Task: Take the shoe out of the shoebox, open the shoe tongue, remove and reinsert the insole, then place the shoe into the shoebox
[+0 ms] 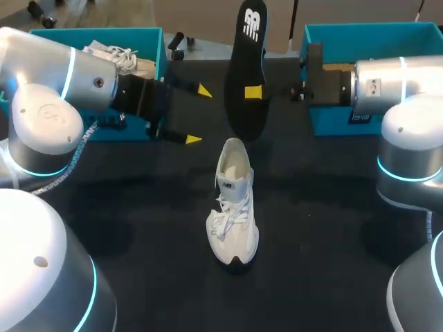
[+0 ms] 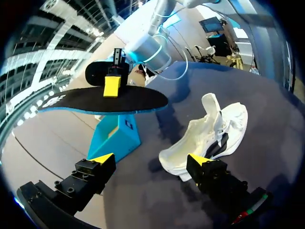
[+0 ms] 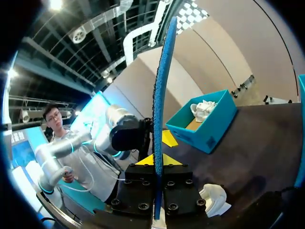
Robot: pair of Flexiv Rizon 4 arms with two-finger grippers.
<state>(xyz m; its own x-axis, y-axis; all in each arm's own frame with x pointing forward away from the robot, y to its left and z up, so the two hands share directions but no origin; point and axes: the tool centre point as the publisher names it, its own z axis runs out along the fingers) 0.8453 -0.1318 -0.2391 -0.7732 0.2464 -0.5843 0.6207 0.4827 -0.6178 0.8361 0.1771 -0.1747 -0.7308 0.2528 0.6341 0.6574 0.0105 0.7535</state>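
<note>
A white shoe [image 1: 232, 207] [image 2: 209, 136] stands alone on the dark table, heel toward the back; it also shows ahead of my left gripper and under my right one [image 3: 214, 198]. Above its heel, my right gripper [image 1: 253, 91] is shut on a black insole [image 1: 246, 66], held on edge with its blue rim [image 3: 161, 95] facing the right wrist camera. The insole [image 2: 105, 100] hangs level ahead of my left gripper [image 2: 148, 160], with the right gripper [image 2: 112, 87] clamped on it. My left gripper [image 1: 199, 115] is open and empty, just left of the insole.
A teal shoebox [image 1: 149, 41] at the back left holds another white shoe [image 1: 118, 57]; the same box [image 3: 205, 126] shows in the right wrist view. A second teal box [image 1: 360, 34] sits at the back right behind my right arm.
</note>
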